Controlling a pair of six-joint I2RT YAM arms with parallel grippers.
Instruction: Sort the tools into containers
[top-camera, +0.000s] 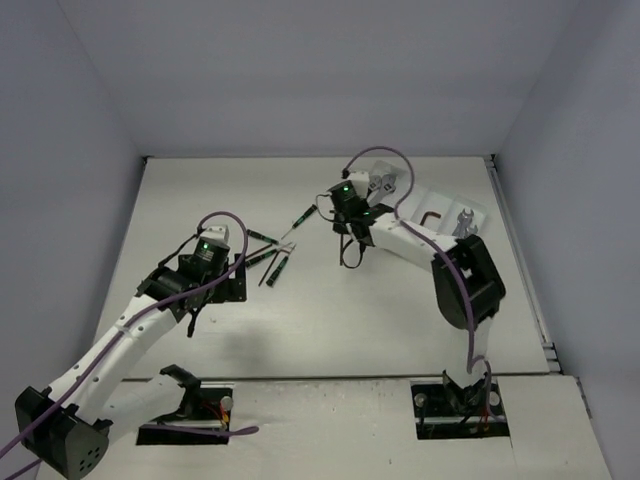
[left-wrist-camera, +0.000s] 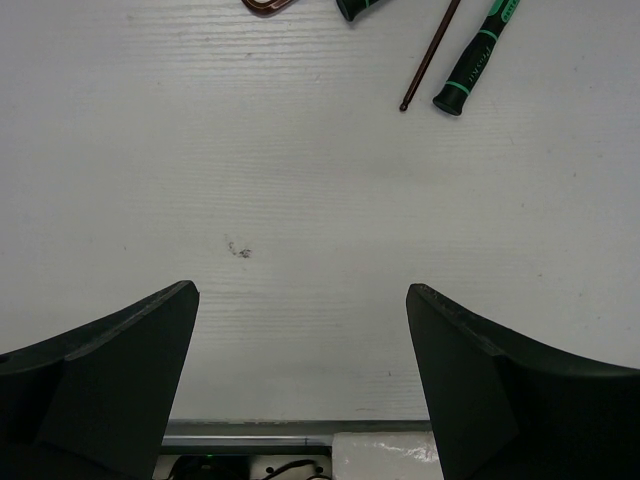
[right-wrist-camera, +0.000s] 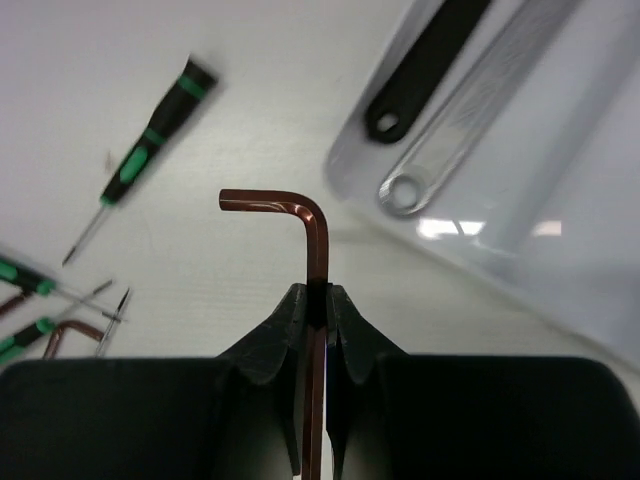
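Right wrist view: the right claw (right-wrist-camera: 315, 300) is clamped on the long shaft of 1 L-shaped hex key (right-wrist-camera: 313, 235). The key is a glossy reddish-brown bar whose short leg turns at a rounded elbow and points toward the left of the picture. The 2 black fingers (right-wrist-camera: 275, 340) taper to narrow tips that press the shaft from either side. Behind the key lies the matt white worktop (right-wrist-camera: 250, 100). At upper right, just beside the held key, sits the tray (right-wrist-camera: 470, 265), made of translucent white plastic with a rounded corner and smooth, shiny walls. In it lie the flat black handle of the adjustable wrench (right-wrist-camera: 430, 65), pierced by 1 round hole at its end, and beside it a silver wrench (right-wrist-camera: 465, 115) with a textured shank and a ring-shaped end. On the worktop at left rests a thin screwdriver (right-wrist-camera: 150, 150), its black handle banded in green and its steel blade slim.

Left wrist view: the left claw (left-wrist-camera: 300, 380) stands wide apart, its 2 dark wedge-shaped fingers above a finely ribbed white surface. Near the top edge lie a green-and-black screwdriver handle (left-wrist-camera: 470, 65) and a thin brown rod (left-wrist-camera: 430, 55) with a small rounded tip.

Top external view: the loose screwdrivers (top-camera: 270, 258) cluster on the worktop between the 2 arms, and the tray lies far right.
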